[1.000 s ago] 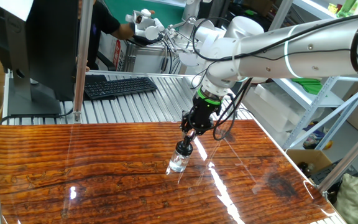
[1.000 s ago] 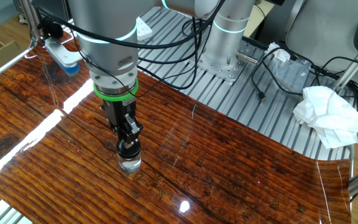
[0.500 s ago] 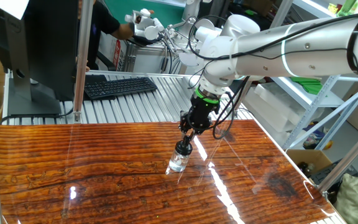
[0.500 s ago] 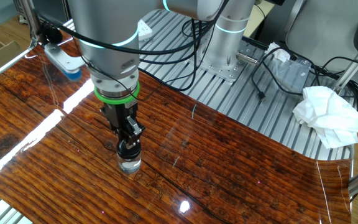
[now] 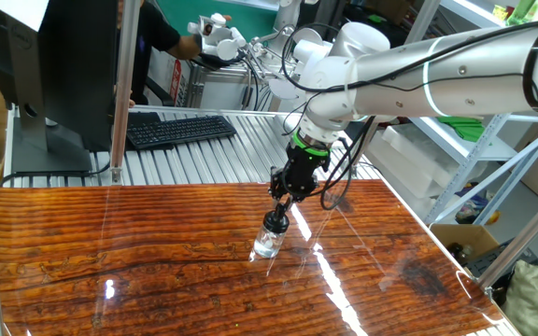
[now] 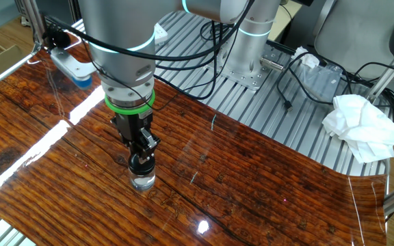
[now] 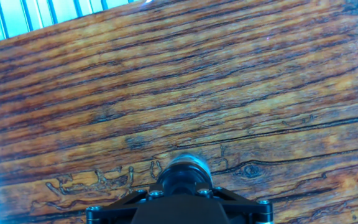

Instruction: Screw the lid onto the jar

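The small clear jar (image 5: 267, 245) (image 6: 143, 181) stands upright on the wooden table (image 5: 110, 252). On its mouth sits the dark round lid (image 5: 276, 222) (image 6: 141, 162), and my gripper (image 5: 278, 213) (image 6: 142, 156) is shut on that lid from straight above. In the hand view the lid (image 7: 184, 174) shows as a dark round shape just past the gripper (image 7: 182, 186) body at the bottom edge; the jar below it is hidden there.
A metal slatted surface (image 5: 204, 149) borders the table's far side, with a black keyboard (image 5: 180, 129) and a monitor (image 5: 59, 65) on it. A crumpled white cloth (image 6: 361, 126) lies at the right. A blue-and-white object (image 6: 70, 65) hangs above the table, beside the arm.
The arm's wrist has turned slightly above the jar; the gripper stays on the lid at the same place.
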Tool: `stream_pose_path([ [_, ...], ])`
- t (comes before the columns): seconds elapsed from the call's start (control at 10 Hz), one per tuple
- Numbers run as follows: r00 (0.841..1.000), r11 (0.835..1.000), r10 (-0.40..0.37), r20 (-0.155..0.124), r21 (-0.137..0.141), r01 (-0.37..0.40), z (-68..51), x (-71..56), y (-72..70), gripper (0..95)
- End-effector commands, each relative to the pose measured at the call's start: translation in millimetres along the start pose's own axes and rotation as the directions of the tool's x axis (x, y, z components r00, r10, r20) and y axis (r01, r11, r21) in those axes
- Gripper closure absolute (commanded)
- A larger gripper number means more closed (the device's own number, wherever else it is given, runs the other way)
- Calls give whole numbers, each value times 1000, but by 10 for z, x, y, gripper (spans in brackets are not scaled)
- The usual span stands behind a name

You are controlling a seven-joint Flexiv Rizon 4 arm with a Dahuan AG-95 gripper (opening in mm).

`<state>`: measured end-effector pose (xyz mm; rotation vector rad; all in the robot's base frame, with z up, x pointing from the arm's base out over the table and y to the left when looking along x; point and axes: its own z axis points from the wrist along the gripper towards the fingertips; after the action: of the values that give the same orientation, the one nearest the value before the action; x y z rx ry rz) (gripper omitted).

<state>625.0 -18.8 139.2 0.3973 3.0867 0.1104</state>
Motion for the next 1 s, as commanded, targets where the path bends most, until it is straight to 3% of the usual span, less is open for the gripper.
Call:
stream_pose_path([
  [0.1, 997, 997, 72, 14, -5, -72, 35, 7, 0, 950],
  [0.2, 996, 996, 86, 14, -7, -86, 36, 7, -1, 950],
  [0.3, 988, 988, 152, 18, -22, -152, 37, 7, -1, 950],
  [1.0, 950, 950, 311, 38, -42, -309, 78, 7, -3, 950],
])
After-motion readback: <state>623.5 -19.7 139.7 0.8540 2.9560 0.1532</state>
